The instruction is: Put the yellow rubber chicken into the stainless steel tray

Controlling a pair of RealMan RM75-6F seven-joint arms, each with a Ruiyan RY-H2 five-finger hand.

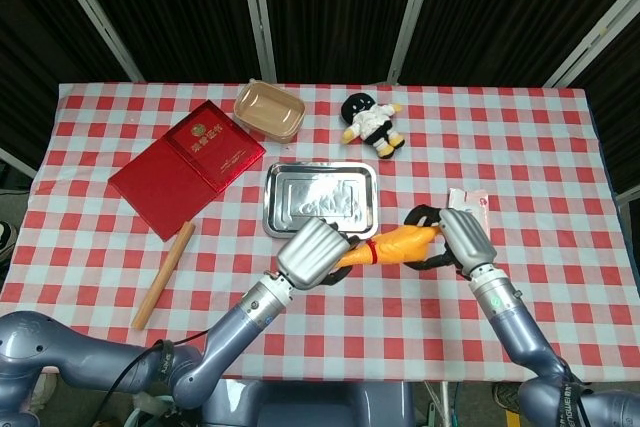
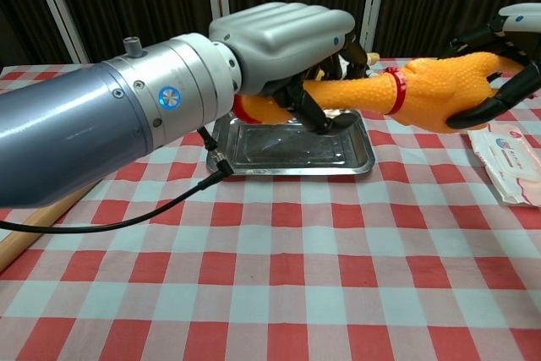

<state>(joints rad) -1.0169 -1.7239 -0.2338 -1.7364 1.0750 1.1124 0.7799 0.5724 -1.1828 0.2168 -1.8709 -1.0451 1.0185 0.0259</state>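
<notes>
While your left hand (image 1: 316, 253) wraps its fingers (image 2: 314, 113) around the neck of the yellow rubber chicken (image 1: 392, 245), your right hand (image 1: 462, 237) cups the body, so this is a mid-air handover just near of the stainless steel tray (image 1: 320, 199). Next, ease the right fingers off, then carry the chicken farther over the tray.

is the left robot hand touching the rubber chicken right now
Touching: the chest view shows the left robot hand with fingers wrapped around the neck of the rubber chicken.
</notes>
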